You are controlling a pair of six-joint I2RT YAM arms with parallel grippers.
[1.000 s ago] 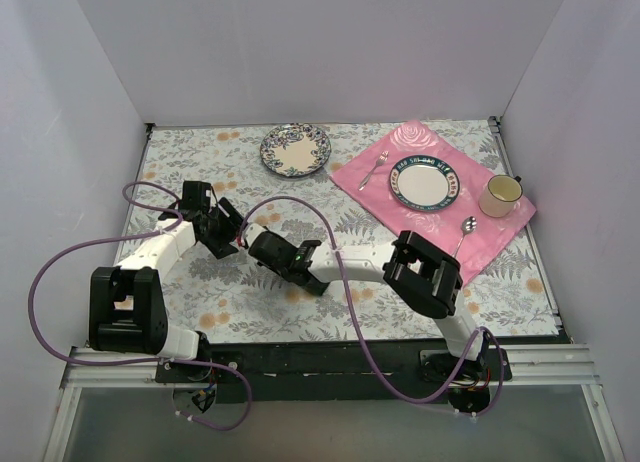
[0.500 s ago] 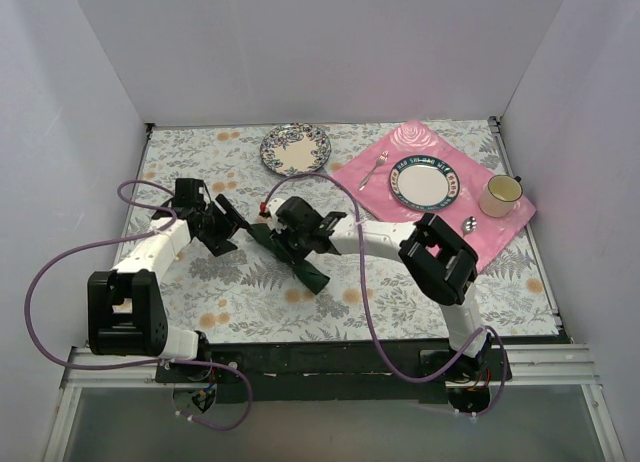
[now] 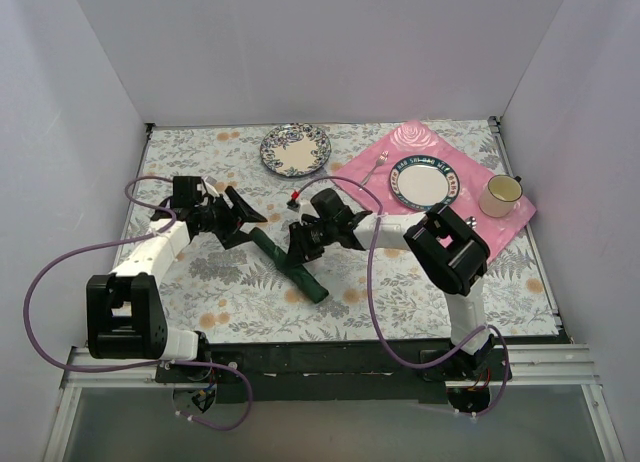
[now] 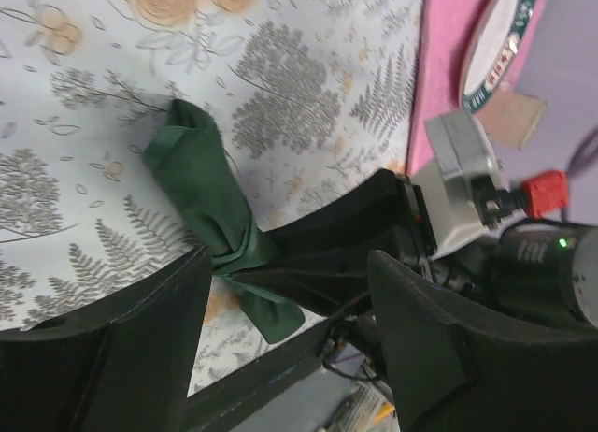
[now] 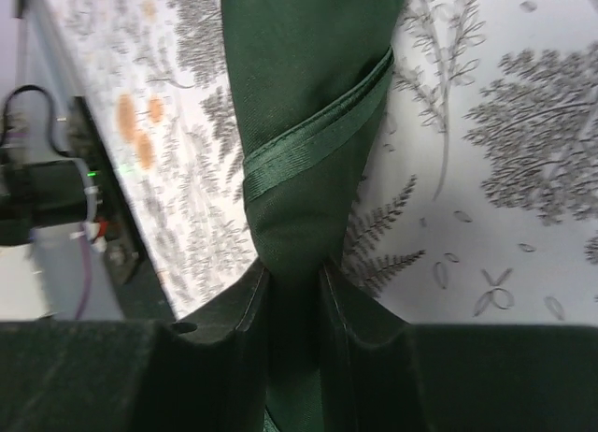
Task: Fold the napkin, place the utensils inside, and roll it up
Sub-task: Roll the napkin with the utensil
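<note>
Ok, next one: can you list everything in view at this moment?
napkin: one, dark green, rolled, mid-table
placemat: one, pink, far right
floral plate: one, blue-patterned, far centre
white plate: one, teal rim, on placemat
fork: one, silver, on placemat, left of white plate
mug: one, cream, on placemat, right of white plate
tablecloth: one, grey fern print with orange flowers, covering table
left hand: one, black, open, by napkin's far end
right hand: one, black, shut on napkin
</note>
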